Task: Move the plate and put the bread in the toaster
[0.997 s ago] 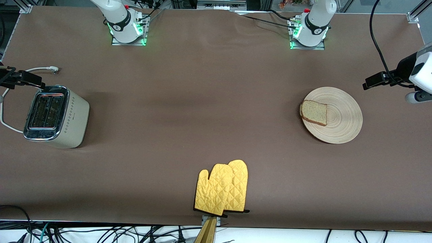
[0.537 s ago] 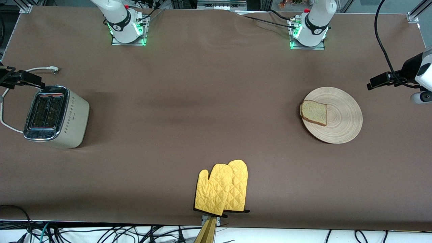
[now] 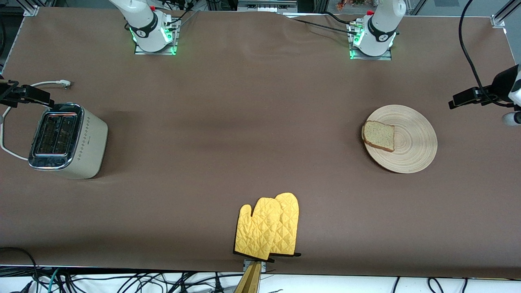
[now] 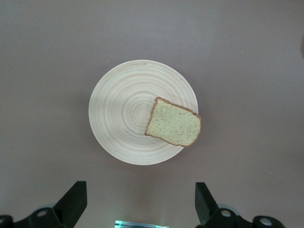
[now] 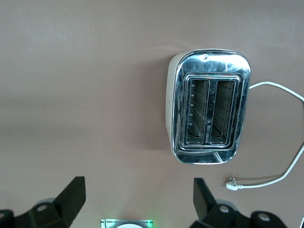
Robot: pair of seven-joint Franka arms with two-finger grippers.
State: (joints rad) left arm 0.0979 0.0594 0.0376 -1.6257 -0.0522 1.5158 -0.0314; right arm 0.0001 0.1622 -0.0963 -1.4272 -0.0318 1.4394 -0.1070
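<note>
The pale wooden plate (image 3: pixel 411 146) lies toward the left arm's end of the table. The bread (image 3: pixel 379 136) rests on the plate's edge that faces the toaster, overhanging the rim a little. The cream toaster (image 3: pixel 85 142) with its chrome top stands at the right arm's end, both slots empty. My left gripper (image 4: pixel 139 190) hangs open high over the table and looks straight down on the plate (image 4: pixel 128 114) and the bread (image 4: pixel 173 123). High above the toaster (image 5: pixel 209 114), my right gripper (image 5: pixel 137 186) is also open and holds nothing.
A pair of yellow oven mitts (image 3: pixel 268 228) lies at the middle of the table's edge nearest the front camera. The toaster's white cord (image 3: pixel 49 84) trails off toward the arm bases. Brown cloth covers the whole table.
The left arm's hand has drifted outward toward its end of the table, showing less in the front view. Plate, bread, toaster and right arm have not moved.
</note>
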